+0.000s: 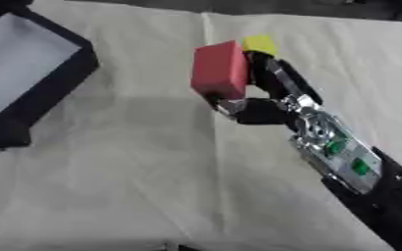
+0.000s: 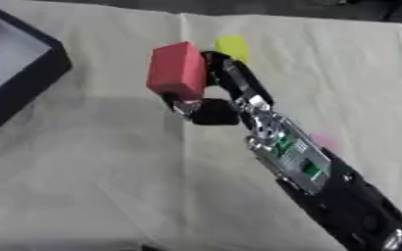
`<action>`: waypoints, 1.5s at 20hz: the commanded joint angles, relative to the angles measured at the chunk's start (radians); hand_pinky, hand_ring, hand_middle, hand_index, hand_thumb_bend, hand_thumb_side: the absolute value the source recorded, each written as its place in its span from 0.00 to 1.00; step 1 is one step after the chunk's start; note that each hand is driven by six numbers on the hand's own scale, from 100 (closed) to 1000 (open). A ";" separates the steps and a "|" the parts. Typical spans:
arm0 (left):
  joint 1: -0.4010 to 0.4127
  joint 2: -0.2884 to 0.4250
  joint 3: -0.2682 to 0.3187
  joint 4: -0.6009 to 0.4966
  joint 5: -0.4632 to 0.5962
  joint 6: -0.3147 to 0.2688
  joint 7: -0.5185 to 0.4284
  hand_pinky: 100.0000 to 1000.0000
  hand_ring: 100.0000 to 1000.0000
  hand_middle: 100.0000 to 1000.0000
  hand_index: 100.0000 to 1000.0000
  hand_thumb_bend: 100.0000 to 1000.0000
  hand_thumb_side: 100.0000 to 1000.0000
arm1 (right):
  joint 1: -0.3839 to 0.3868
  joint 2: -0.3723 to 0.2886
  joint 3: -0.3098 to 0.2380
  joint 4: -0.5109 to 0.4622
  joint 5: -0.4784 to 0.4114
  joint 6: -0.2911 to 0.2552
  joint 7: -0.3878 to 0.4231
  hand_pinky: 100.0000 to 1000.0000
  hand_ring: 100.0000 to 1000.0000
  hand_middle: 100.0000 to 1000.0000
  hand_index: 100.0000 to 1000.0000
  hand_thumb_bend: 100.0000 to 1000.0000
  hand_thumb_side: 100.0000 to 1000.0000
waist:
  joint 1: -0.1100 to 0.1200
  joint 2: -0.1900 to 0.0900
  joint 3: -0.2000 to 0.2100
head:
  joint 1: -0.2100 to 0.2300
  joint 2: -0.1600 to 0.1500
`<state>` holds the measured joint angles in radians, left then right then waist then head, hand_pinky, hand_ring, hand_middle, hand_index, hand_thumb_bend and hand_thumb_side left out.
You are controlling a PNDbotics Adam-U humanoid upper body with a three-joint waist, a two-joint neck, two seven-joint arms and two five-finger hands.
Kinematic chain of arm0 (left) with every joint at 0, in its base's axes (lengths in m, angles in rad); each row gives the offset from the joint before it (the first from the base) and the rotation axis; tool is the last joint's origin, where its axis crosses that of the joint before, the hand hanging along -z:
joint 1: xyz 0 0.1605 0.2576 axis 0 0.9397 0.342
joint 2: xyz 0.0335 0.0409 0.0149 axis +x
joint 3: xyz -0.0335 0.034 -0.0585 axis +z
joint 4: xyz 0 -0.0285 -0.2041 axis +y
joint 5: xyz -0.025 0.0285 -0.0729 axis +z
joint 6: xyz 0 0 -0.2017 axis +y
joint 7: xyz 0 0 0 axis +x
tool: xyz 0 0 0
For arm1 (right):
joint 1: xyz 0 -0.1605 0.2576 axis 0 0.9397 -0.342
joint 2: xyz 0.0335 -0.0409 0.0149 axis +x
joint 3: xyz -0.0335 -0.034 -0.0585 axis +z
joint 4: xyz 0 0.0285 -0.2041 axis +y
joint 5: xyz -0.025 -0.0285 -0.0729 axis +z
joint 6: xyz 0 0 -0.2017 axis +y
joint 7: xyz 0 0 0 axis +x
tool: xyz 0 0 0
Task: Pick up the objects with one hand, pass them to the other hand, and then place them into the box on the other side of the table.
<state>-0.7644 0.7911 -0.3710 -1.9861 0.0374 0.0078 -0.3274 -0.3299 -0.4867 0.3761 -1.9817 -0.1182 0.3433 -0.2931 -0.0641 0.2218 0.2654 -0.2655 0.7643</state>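
My right hand (image 1: 269, 100) reaches in from the lower right and is shut on a red block (image 1: 220, 69), pinched between thumb and fingers and held above the cloth-covered table. A yellow object (image 1: 259, 44) lies on the cloth just behind the fingers, partly hidden by them. A small pink thing (image 2: 324, 141) shows on the cloth beside my forearm in the right eye view. A black box (image 1: 54, 83) with a pale inside stands at the left of the table. My left hand shows only in part, at the left edge of the left eye view.
A cream cloth (image 1: 127, 171) with creases covers the table. A dark strip runs along the far edge of the table at the top.
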 commanded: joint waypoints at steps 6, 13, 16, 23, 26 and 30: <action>-0.068 -0.030 -0.046 -0.014 -0.074 0.062 -0.109 0.81 0.72 0.81 0.79 0.72 0.28 | -0.044 0.021 0.030 -0.018 -0.009 0.018 -0.015 0.74 0.59 0.27 0.37 0.33 0.00 | 0.010 -0.016 0.014 | -0.024 0.006; -0.112 -0.078 -0.075 -0.014 -0.118 0.105 -0.167 0.82 0.73 0.81 0.80 0.70 0.28 | -0.070 0.031 0.048 -0.018 0.004 0.042 -0.019 0.74 0.58 0.27 0.37 0.33 0.00 | 0.014 -0.018 0.026 | -0.051 0.006; -0.136 -0.100 -0.086 -0.014 -0.139 0.128 -0.182 0.82 0.73 0.81 0.80 0.69 0.28 | -0.081 0.037 0.057 -0.018 0.019 0.044 -0.015 0.74 0.58 0.27 0.37 0.33 0.00 | 0.017 -0.020 0.032 | -0.064 0.006; -0.174 -0.135 -0.109 -0.014 -0.220 0.197 -0.221 0.83 0.75 0.82 0.82 0.67 0.27 | -0.108 0.055 0.081 0.000 0.041 0.040 -0.021 0.74 0.58 0.27 0.37 0.32 0.00 | 0.024 -0.020 0.042 | -0.075 0.006; -0.183 -0.144 -0.114 -0.014 -0.267 0.217 -0.244 0.83 0.77 0.82 0.84 0.67 0.25 | -0.112 0.058 0.088 0.005 0.052 0.034 -0.029 0.74 0.58 0.27 0.37 0.32 0.00 | 0.025 -0.021 0.042 | -0.073 0.006; -0.205 -0.162 -0.128 -0.014 -0.328 0.228 -0.283 0.83 0.77 0.82 0.85 0.68 0.23 | -0.118 0.061 0.096 0.009 0.075 0.028 -0.031 0.74 0.58 0.27 0.37 0.33 0.00 | 0.026 -0.020 0.042 | -0.073 0.006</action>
<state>-0.9486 0.6254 -0.5030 -1.9891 -0.2702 0.2314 -0.5989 -0.4323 -0.4231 0.4737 -1.9650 -0.0544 0.3748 -0.3206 -0.0437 0.2215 0.3078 -0.3370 0.7645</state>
